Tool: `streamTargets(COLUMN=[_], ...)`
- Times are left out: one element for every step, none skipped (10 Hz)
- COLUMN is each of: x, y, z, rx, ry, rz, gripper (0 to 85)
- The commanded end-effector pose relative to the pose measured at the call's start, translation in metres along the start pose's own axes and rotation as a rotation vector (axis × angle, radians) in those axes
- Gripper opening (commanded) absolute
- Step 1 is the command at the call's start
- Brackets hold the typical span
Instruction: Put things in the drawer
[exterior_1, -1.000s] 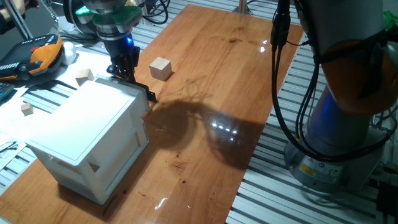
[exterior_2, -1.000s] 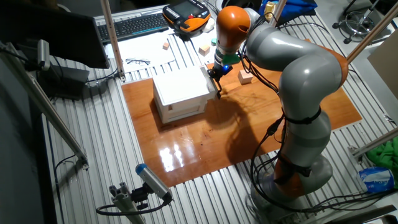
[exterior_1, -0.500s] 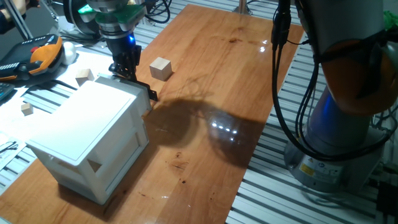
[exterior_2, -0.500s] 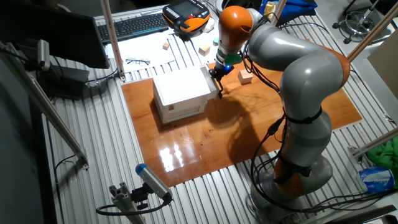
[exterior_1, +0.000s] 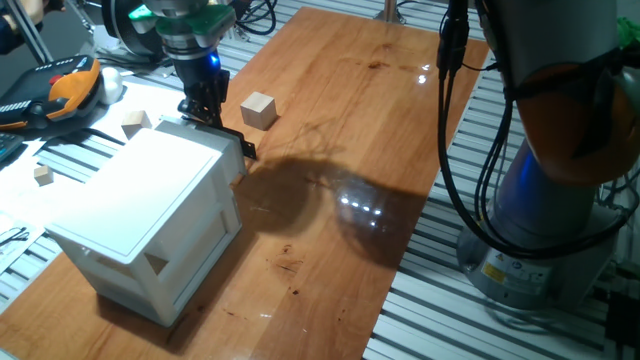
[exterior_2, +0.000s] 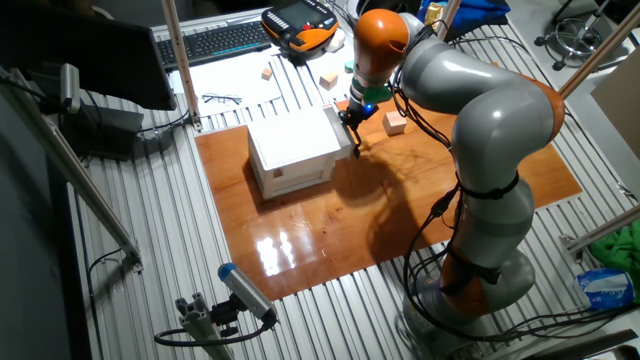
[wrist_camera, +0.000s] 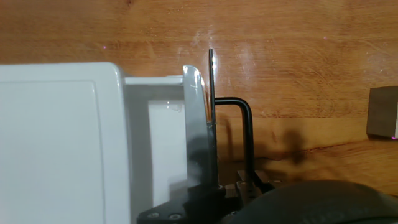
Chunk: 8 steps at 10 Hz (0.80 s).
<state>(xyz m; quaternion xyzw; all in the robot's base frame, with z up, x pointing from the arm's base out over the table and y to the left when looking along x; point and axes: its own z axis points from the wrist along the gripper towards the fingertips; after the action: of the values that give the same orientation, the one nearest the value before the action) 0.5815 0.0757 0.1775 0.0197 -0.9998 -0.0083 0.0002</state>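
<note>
The white cabinet stands on the wooden table; it also shows in the other fixed view and the hand view. Its drawer is out by a narrow gap, and I see nothing inside it. My gripper is at the drawer's front, shut on the black handle. One pale wooden cube lies on the table just beyond the gripper, apart from it. Two more cubes lie off the board behind the cabinet.
An orange and black pendant and a keyboard lie on the slatted bench behind the cabinet. The arm's base with black cables stands at the right of the wooden board.
The gripper has shifted slightly away from the cabinet with the handle, and the drawer has come out a little.
</note>
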Motion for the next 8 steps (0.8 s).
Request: streamTargets(x=[-0.0004, -0.0007, -0.0007, -0.0008, -0.0008, -0.0009, -0.0011, -0.0011], y=[0.0004, 0.0006, 0.0004, -0.0003, -0.0014, -0.0028, -0.004, -0.0049], z=[0.0018, 0.003, 0.0026, 0.0025, 0.0032, 0.0044, 0.0042, 0.0036], rx=[-0.005, -0.008, -0.005, -0.003, -0.002, -0.002, -0.002, 0.0], ry=[0.0, -0.001, -0.001, -0.003, -0.003, -0.004, -0.004, -0.006], rz=[0.0, 0.0, 0.0, 0.002, 0.002, 0.0, 0.0, 0.0], gripper=[0.0, 0.0, 0.0, 0.0, 0.0, 0.0, 0.0, 0.0])
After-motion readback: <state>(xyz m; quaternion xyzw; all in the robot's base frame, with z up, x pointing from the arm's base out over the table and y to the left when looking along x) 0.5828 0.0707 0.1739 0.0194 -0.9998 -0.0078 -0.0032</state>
